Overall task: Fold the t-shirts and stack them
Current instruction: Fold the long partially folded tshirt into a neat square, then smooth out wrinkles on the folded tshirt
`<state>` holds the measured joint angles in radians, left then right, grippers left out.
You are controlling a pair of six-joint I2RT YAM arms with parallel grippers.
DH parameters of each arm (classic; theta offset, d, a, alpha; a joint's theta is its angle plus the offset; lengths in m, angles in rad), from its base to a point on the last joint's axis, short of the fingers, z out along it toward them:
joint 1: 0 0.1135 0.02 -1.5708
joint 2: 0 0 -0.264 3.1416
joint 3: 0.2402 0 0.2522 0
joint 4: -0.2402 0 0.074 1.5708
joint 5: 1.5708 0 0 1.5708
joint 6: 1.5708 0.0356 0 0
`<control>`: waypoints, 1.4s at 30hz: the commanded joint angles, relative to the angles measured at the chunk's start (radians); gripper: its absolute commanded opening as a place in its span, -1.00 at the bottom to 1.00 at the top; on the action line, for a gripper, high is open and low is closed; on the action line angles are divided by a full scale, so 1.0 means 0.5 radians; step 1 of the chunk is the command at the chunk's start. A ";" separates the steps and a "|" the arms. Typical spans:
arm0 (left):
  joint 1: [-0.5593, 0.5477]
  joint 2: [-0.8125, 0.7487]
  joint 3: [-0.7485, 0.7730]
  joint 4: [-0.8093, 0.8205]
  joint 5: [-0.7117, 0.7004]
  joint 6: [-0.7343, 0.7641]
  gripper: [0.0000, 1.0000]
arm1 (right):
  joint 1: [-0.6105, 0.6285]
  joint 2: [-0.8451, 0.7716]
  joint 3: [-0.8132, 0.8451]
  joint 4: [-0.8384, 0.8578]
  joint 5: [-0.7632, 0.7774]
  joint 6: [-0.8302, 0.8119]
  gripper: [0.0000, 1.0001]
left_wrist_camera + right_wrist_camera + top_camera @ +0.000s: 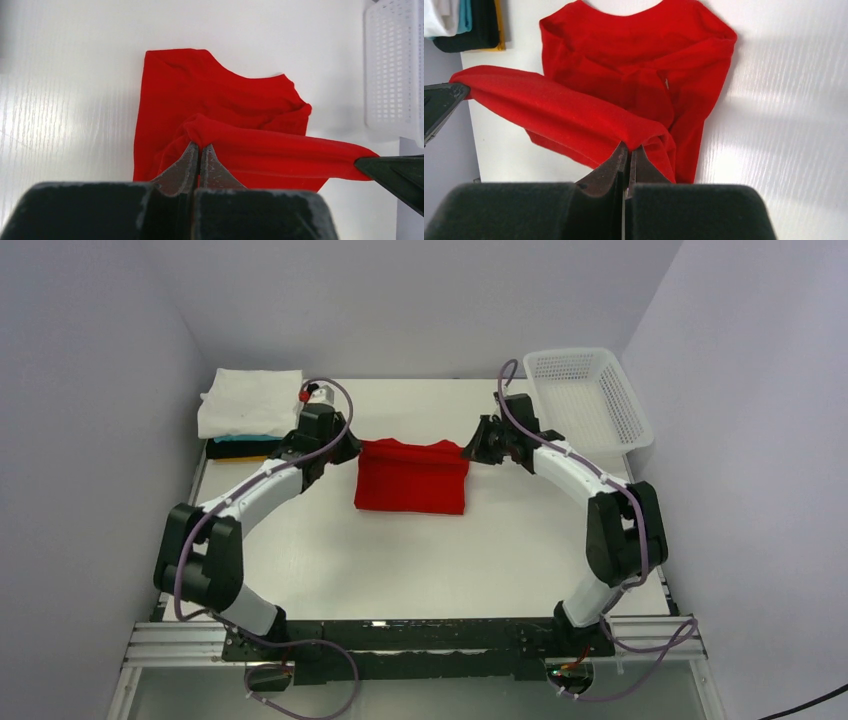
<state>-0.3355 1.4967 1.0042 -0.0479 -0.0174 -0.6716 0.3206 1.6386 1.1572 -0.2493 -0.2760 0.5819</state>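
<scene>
A bright red t-shirt [411,478] lies part-folded in the middle of the white table. Its far edge is lifted and stretched taut between my two grippers. My left gripper [352,448] is shut on the shirt's far left corner; in the left wrist view its jaws [200,146] pinch the red cloth [220,100]. My right gripper [470,450] is shut on the far right corner; in the right wrist view its jaws [629,146] pinch the red cloth [624,65]. A stack of folded shirts [248,405], white on top with teal, black and yellow-orange below, sits at the far left.
A white plastic mesh basket [588,400] stands at the far right corner, also in the left wrist view [392,65]. The folded stack's edge shows in the right wrist view [464,25]. Grey walls close in on the left, back and right.
</scene>
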 commanded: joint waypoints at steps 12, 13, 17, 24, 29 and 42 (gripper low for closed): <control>0.223 0.494 0.425 0.067 0.360 0.090 0.98 | -0.170 0.731 0.721 -0.107 -0.129 -0.170 0.36; 0.223 0.484 0.446 0.053 0.375 0.102 0.99 | -0.169 0.732 0.745 -0.114 -0.137 -0.166 0.51; 0.222 0.424 0.446 0.024 0.512 0.132 0.99 | -0.150 0.583 0.606 0.000 -0.166 -0.122 1.00; 0.182 0.473 0.397 0.255 0.983 0.148 0.99 | -0.111 0.316 0.095 0.639 -0.666 0.113 1.00; 0.124 0.650 0.468 0.273 1.111 0.128 0.99 | -0.105 0.470 0.089 1.004 -0.784 0.250 1.00; 0.122 0.929 0.387 -0.034 0.865 0.266 0.99 | -0.142 1.080 0.361 0.717 -0.380 0.198 1.00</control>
<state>-0.2779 1.9606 1.2144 -0.0093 0.4686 -0.5930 0.2565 2.1212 1.3117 0.1886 -0.5850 0.7223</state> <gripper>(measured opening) 0.994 0.997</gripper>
